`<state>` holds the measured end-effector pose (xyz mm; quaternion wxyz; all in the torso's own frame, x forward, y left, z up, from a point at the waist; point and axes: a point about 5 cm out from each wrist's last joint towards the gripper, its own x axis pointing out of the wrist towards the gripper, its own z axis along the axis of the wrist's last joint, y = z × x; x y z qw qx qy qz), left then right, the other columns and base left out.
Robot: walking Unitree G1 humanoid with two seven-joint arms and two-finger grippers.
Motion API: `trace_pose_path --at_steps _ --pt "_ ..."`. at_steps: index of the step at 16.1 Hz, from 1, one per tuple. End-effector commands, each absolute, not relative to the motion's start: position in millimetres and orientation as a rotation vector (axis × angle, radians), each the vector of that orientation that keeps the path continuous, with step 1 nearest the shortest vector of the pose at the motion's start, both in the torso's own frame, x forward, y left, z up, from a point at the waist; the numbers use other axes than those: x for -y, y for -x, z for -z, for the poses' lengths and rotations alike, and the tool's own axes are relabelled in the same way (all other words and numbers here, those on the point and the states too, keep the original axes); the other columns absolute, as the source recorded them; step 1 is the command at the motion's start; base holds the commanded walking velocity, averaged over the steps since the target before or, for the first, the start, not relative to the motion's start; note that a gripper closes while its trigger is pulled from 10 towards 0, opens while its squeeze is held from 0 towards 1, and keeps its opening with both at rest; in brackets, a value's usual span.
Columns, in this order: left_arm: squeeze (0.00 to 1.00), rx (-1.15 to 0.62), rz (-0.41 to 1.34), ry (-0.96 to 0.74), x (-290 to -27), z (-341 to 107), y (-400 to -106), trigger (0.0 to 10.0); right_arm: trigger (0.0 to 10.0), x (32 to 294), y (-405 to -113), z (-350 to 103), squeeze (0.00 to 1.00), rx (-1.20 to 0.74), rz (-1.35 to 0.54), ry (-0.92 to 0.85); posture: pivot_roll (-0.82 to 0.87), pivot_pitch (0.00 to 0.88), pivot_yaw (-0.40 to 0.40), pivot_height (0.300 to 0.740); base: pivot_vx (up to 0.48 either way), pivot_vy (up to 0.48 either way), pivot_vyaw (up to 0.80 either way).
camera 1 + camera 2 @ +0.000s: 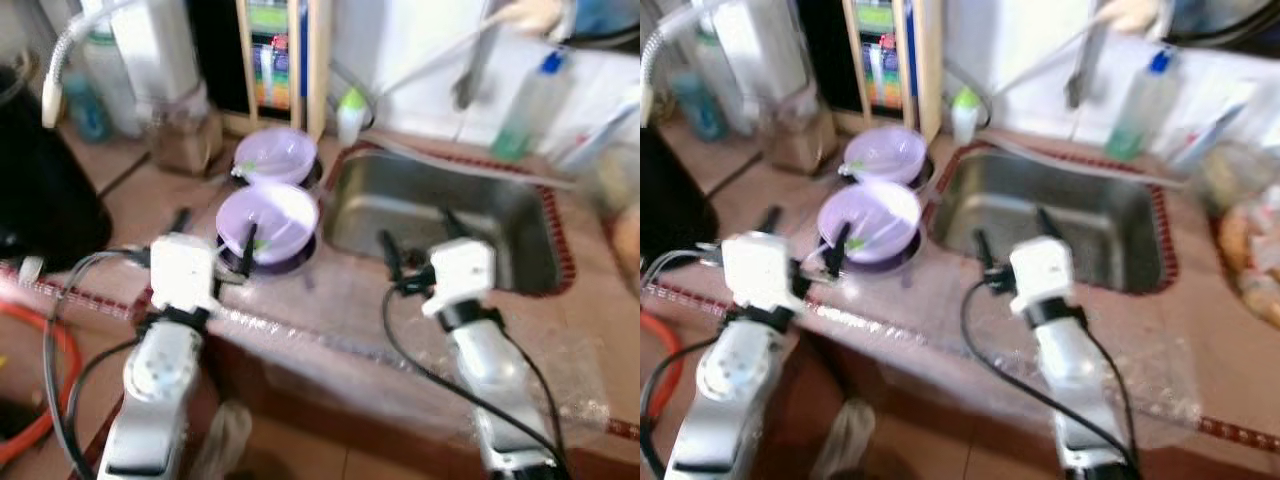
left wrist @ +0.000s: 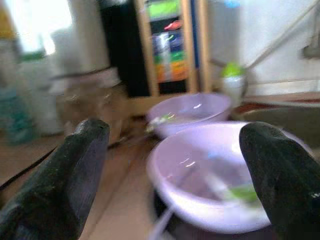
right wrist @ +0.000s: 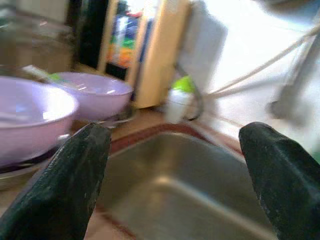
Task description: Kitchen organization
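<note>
Two lilac bowls sit on the tiled counter left of the steel sink. The nearer bowl holds a green-tipped utensil and rests on a dark base; the farther bowl lies behind it. My left gripper stands open at the near bowl's left rim, one finger over the bowl's edge. My right gripper is open above the sink's near edge, holding nothing. In the left wrist view the near bowl lies between the fingers; the right wrist view looks into the sink.
A small white bottle with a green cap stands at the sink's back left corner. A wooden rack, a brown jar and a spray bottle line the back. Clear plastic film covers the counter's front edge.
</note>
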<state>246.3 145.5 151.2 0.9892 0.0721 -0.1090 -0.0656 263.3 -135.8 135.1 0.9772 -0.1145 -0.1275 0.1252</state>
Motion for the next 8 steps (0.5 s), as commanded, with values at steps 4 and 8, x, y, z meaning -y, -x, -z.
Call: trace_pose_path --at_steps 4,8 --pt "0.00 0.223 0.131 -0.154 -144 -151 -241 10.0 10.0 140 -262 -134 0.00 0.245 -0.248 0.234 0.03 0.000 -0.004 0.740 0.000 0.000 0.00" --pt "0.00 0.224 0.244 -0.082 -131 -145 -237 10.0 10.0 137 -264 -133 0.00 0.230 -0.276 0.226 0.02 0.000 -0.016 0.740 0.000 0.000 0.00"
